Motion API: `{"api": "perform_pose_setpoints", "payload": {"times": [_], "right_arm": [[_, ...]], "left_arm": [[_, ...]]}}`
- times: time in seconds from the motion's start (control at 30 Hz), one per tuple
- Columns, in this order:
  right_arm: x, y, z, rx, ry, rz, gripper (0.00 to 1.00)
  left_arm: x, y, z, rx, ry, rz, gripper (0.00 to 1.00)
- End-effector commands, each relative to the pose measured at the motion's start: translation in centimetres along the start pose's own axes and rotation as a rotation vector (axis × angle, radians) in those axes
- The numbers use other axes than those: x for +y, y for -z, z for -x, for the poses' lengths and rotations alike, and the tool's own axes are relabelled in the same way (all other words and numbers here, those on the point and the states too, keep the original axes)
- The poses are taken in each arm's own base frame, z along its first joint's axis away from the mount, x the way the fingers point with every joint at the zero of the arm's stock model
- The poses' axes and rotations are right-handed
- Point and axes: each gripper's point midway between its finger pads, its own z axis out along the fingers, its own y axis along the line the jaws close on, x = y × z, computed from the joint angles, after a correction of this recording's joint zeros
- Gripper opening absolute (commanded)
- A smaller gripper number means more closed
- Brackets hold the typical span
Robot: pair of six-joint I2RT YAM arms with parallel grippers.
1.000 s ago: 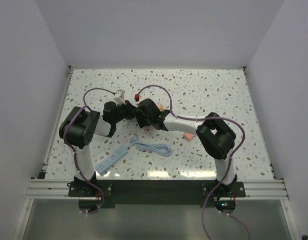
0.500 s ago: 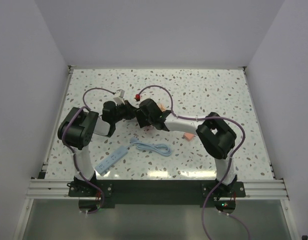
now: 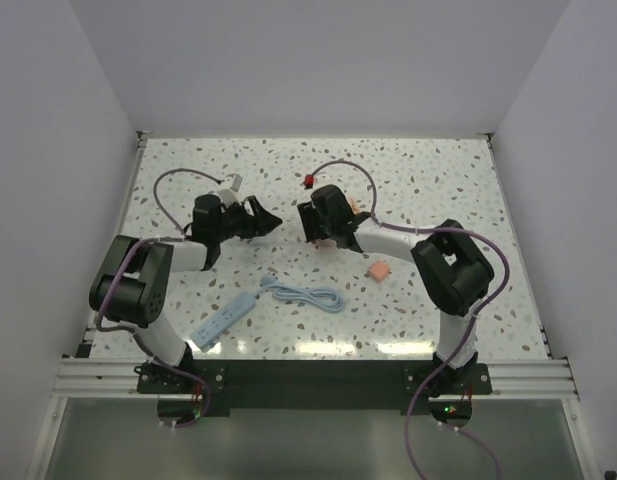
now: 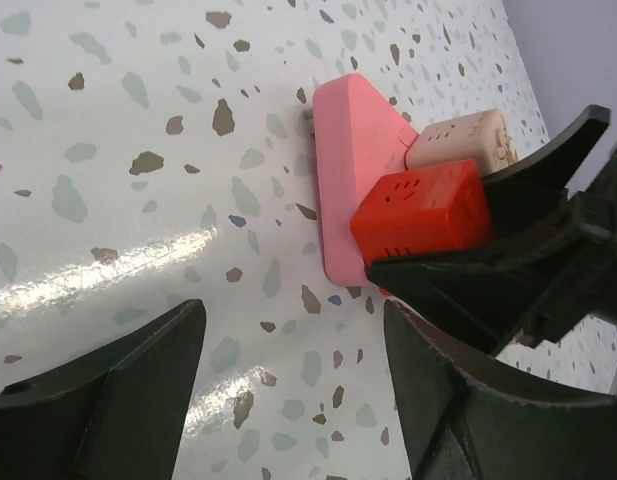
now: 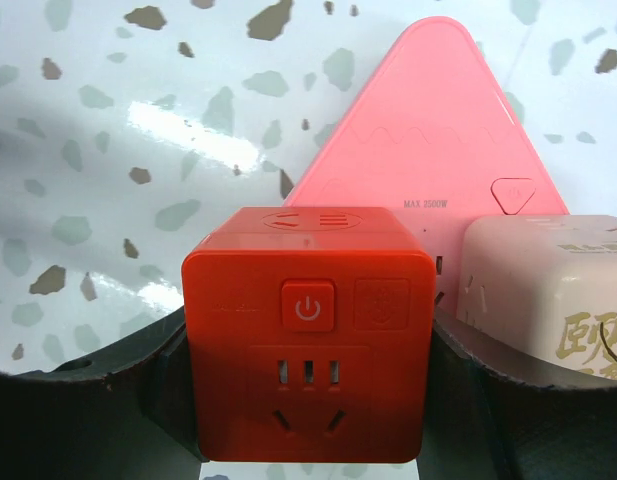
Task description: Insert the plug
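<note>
Left end effector (image 4: 288,325) apart, empty; right end effector (image 5: 308,345) clamped on red cube (image 5: 306,250). Plug (image 3: 378,271) lies on the bench (image 3: 438,180) (well apart). Best approached squarely, gripping its flat sides.

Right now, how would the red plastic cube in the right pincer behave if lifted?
The red plastic cube looks rigid, so the right pincer likely won't squash it. Its glossy flat faces could slip under a light hold. It sits against the pink triangular block, perhaps plugged in, so lifting may drag that along.
</note>
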Motion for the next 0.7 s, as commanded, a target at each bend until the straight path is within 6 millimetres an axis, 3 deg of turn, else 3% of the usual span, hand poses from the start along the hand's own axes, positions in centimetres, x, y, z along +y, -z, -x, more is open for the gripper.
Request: {"api": "perform_pose_setpoints", "payload": {"times": [0.0, 0.07, 0.13, 0.17, 0.2, 0.33, 0.37, 0.5, 0.67], "right_arm": [[-4.2, 1.4, -11.0, 0.358, 0.037, -0.108, 0.00], [-4.1, 1.5, -10.3, 0.340, 0.029, -0.101, 0.00], [-3.8, 1.7, -9.4, 0.316, 0.025, -0.084, 0.00], [-3.7, 1.8, -9.1, 0.309, 0.025, -0.078, 0.05], [-3.6, 1.9, -8.7, 0.302, 0.026, -0.073, 0.07], [-3.4, 2.8, -6.5, 0.248, 0.033, -0.062, 0.27], [-3.5, 3.0, -6.0, 0.235, 0.037, -0.063, 0.35], [-3.4, 4.1, -3.7, 0.171, 0.037, -0.054, 0.55], [-3.7, 5.7, -1.1, 0.114, 0.057, -0.065, 0.68]], "left_arm": [[-0.6, 2.2, 2.3, -0.070, -0.087, 0.042, 0.77], [-0.3, 3.1, 2.7, -0.096, -0.095, 0.088, 0.87], [-0.1, 4.6, 3.2, -0.143, -0.107, 0.140, 0.88], [0.4, 5.2, 2.2, -0.135, -0.100, 0.166, 0.90], [-0.1, 6.1, 2.9, -0.169, -0.110, 0.169, 0.91], [0.5, 8.1, 2.3, -0.210, -0.111, 0.226, 0.94], [0.5, 8.6, 2.1, -0.210, -0.114, 0.236, 0.94], [0.7, 9.5, 2.0, -0.223, -0.114, 0.269, 0.95], [0.4, 9.9, 2.0, -0.223, -0.116, 0.267, 0.95]]}}
